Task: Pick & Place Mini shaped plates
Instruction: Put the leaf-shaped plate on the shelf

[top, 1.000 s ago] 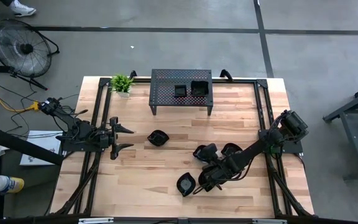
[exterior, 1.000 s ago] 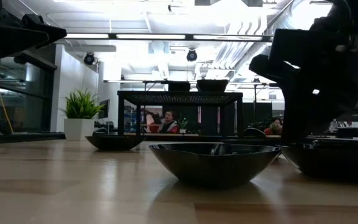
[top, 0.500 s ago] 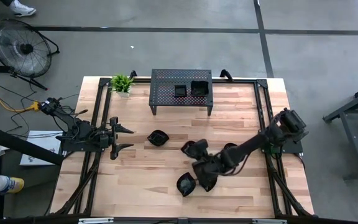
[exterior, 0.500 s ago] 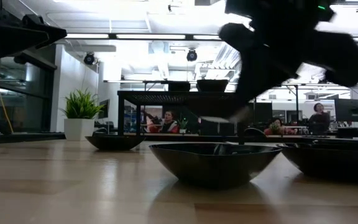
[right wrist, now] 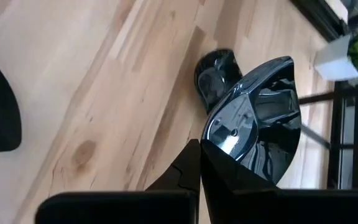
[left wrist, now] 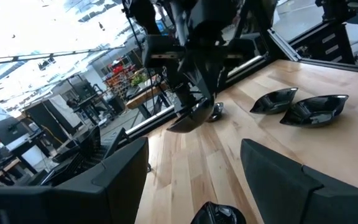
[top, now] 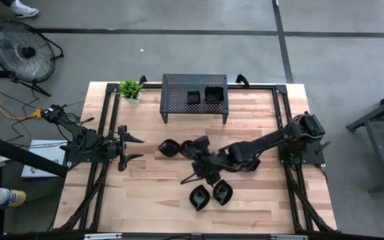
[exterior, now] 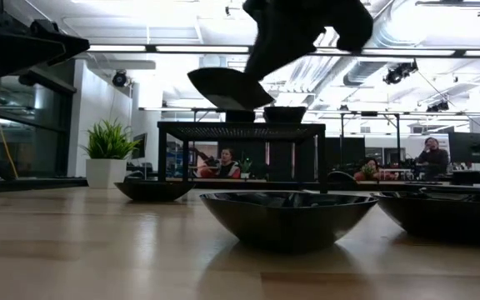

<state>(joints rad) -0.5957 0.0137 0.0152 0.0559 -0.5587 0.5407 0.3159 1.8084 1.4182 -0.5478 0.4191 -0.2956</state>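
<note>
Two mini plates [top: 210,195] on the table [top: 145,193] nearest the front edge, right gripper [top: 193,151] clamped on a glossy leaf-shaped plate [right wrist: 257,121] lifted before the perforated stand [top: 195,97], left gripper [top: 134,147] spread empty, two plates [top: 204,96] atop that stand.

I can read no text, label, brand, number or sign in any of my views.
</note>
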